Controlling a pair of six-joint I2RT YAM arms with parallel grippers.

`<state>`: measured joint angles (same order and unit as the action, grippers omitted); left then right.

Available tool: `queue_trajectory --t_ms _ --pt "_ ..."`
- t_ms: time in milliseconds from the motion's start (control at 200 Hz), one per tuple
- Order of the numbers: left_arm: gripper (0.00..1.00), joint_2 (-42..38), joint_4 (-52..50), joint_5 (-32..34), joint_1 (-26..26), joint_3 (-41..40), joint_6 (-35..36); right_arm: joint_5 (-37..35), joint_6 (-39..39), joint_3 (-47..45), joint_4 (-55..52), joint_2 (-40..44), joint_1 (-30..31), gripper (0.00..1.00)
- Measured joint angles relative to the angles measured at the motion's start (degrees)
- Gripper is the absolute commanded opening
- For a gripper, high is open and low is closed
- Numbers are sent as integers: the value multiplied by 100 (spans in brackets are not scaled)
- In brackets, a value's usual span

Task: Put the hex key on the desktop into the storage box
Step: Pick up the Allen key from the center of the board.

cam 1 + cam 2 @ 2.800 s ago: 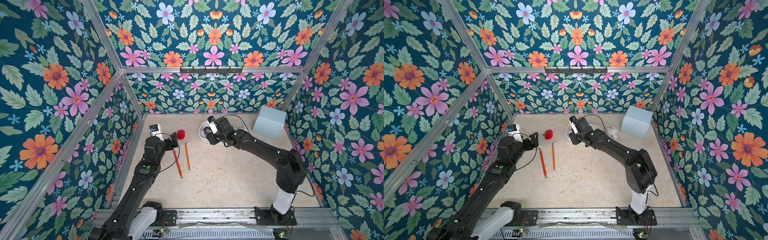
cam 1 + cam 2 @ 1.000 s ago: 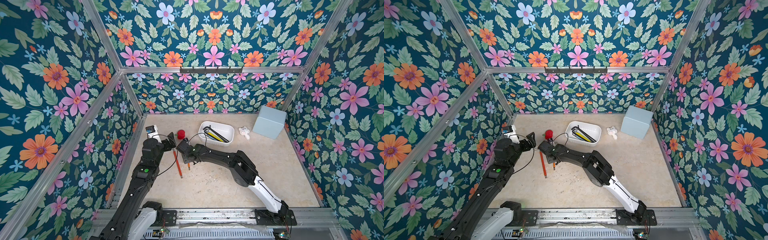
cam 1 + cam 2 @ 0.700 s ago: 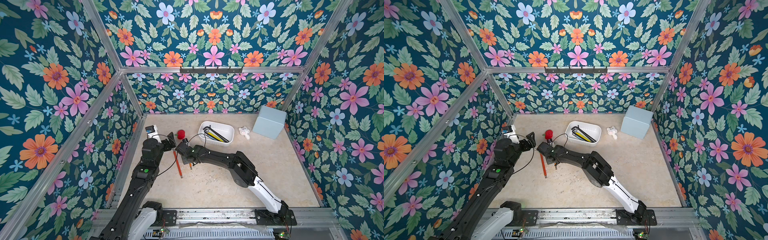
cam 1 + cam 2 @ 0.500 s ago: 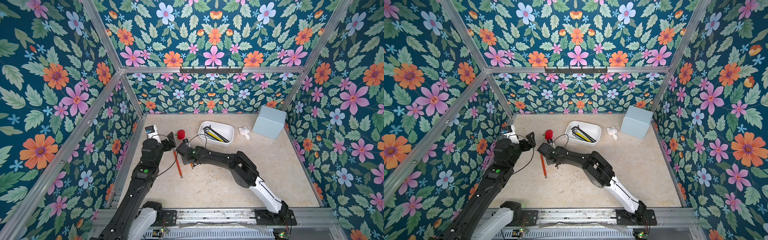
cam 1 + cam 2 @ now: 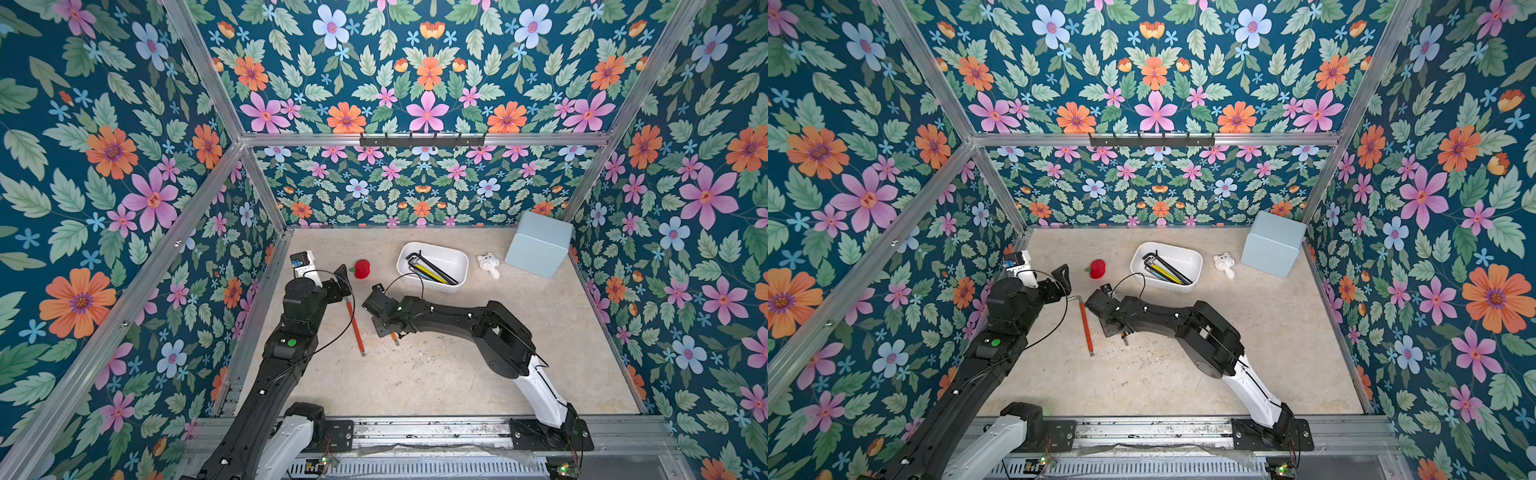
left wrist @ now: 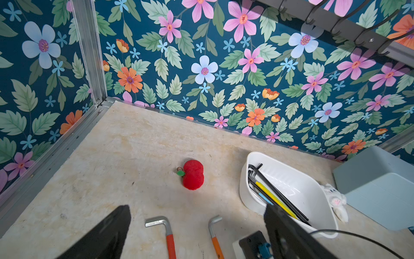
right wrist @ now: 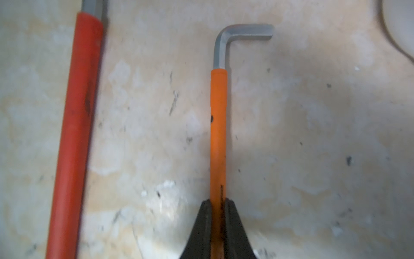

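In both top views, the right gripper (image 5: pixel 381 330) is seen lowered to the desktop (image 5: pixel 436 374), and only the tip of the orange hex key (image 5: pixel 394 340) is shown beneath it. The red hex key (image 5: pixel 356 328) is laid just beside it. The storage box (image 5: pixel 462 261), with black and yellow keys (image 5: pixel 432 270) inside, is set nearby. The left gripper (image 5: pixel 341 279) is held over the red key's bent end.

In the left wrist view, the left gripper's jaws are seen spread wide above the desktop.

In the right wrist view, the orange key's sleeve is pinched between the right gripper's fingers (image 7: pixel 201 224). Whether the key is lifted cannot be told.
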<state>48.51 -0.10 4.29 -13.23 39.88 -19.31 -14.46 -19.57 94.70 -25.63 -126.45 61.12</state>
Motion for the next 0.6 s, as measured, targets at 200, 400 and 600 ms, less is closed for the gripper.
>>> queue_trajectory --t_ms 200,400,600 --pt "99 0 4 0 0 0 0 92 907 -1403 852 1394 -35 0" --pt "99 2 7 -2 0 0 -2 404 2057 -2229 1467 2470 -413 0" --pt "99 0 9 0 0 -9 -2 785 3195 -2568 1615 3272 -1169 0"
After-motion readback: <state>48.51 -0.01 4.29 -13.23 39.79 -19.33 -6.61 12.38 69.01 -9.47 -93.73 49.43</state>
